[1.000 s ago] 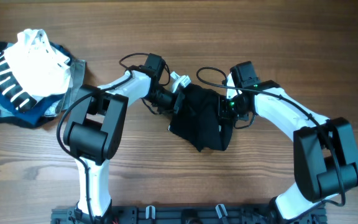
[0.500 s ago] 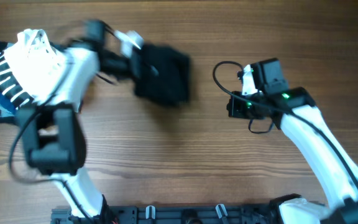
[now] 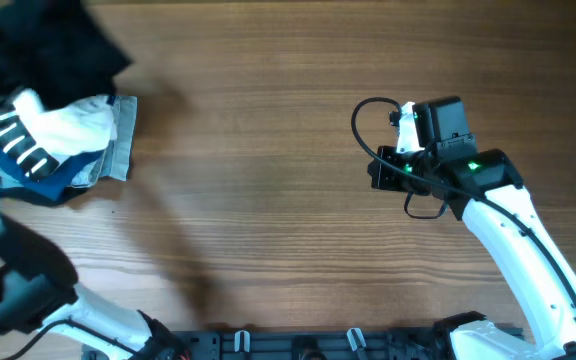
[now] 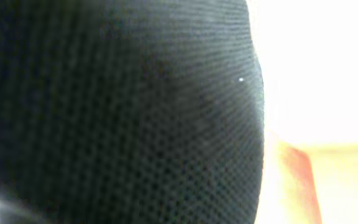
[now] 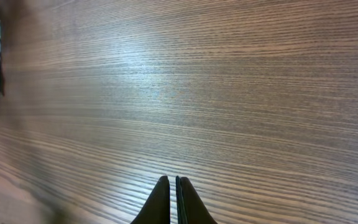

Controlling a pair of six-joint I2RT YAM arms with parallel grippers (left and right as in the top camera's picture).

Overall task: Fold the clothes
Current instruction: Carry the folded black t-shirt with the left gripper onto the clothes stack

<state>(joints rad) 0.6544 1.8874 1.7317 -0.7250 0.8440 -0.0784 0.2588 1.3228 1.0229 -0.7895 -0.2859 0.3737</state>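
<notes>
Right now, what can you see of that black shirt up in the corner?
The black T-shirt is a bunched, motion-blurred mass at the table's far left corner, overlapping the pile with the white garment and striped navy garment. In the left wrist view its fine mesh-like knit fills most of the picture, close to the camera. No logo, tag or sleeves show; any fingers on it are hidden.

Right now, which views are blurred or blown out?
Overhead: black T-shirt and left arm motion-smeared, right side sharp. Left wrist: its fabric fills the frame up close, right edge overexposed white. Right wrist: sharp, faint glare on the table.
</notes>
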